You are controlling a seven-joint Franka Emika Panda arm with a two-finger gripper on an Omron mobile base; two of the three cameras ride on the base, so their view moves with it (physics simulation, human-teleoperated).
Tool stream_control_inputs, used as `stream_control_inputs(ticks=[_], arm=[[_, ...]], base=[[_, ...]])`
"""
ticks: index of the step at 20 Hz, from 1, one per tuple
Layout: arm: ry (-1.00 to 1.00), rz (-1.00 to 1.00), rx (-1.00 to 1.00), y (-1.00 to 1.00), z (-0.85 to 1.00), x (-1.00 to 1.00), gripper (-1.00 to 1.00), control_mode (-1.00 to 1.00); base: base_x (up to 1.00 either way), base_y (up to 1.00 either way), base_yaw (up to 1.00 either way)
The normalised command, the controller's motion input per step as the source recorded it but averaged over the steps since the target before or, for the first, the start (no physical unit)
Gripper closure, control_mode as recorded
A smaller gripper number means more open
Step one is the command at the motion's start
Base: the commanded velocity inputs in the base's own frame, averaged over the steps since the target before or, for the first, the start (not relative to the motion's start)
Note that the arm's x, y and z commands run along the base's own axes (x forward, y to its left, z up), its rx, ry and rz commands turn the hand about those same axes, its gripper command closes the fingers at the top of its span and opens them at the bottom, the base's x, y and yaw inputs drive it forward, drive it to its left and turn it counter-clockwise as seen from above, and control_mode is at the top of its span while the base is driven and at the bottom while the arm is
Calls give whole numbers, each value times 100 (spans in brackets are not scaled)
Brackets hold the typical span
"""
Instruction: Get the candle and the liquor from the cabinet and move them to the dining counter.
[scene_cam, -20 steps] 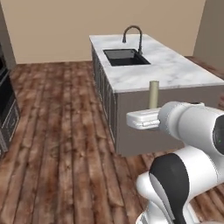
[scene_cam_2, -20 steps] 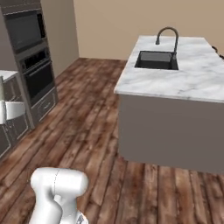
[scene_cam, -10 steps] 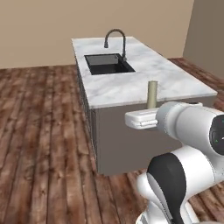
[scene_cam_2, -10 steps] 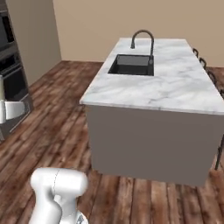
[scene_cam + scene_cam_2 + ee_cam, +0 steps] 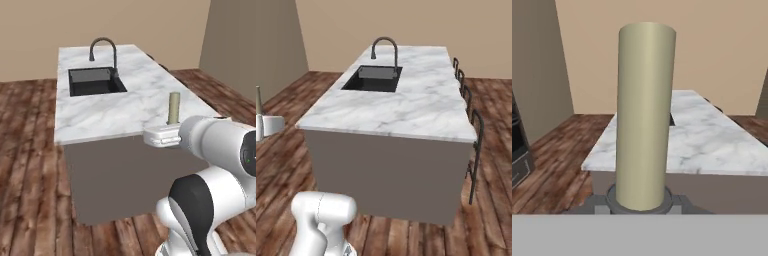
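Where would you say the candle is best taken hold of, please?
Low, at the grey holder under the candle, coming in level from the side: it stands upright, its smooth round shaft offers less purchase, and the base carries it. The pincer appears to sit there.

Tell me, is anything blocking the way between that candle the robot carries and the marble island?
Nothing visible does. The candle stands upright in the hand, short of the dining counter, whose near end lies bare; the sink sits farther back.

Plain beige walls (image 5: 406, 22) w/ darker taupe side wall (image 5: 232, 45), dark wood-plank floor (image 5: 25, 165), black-framed stools (image 5: 476, 150) along far side, even light, dark oven front (image 5: 519, 155) at left.
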Motion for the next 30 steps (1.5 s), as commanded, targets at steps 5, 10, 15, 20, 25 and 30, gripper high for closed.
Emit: stream_control_inputs(ticks=[5, 10, 15, 20, 25, 30], arm=[[0, 0, 0, 0, 0, 0, 100, 100], [0, 0, 0, 0, 0, 0, 100, 100], [0, 0, 0, 0, 0, 0, 100, 100], [0, 0, 0, 0, 0, 0, 100, 100], [0, 0, 0, 0, 0, 0, 100, 100], [0, 0, 0, 0, 0, 0, 100, 100]], base=[[62, -80, 0], [63, -71, 0], [63, -67, 0], [68, -51, 0], [60, -26, 0], [57, 0, 0]])
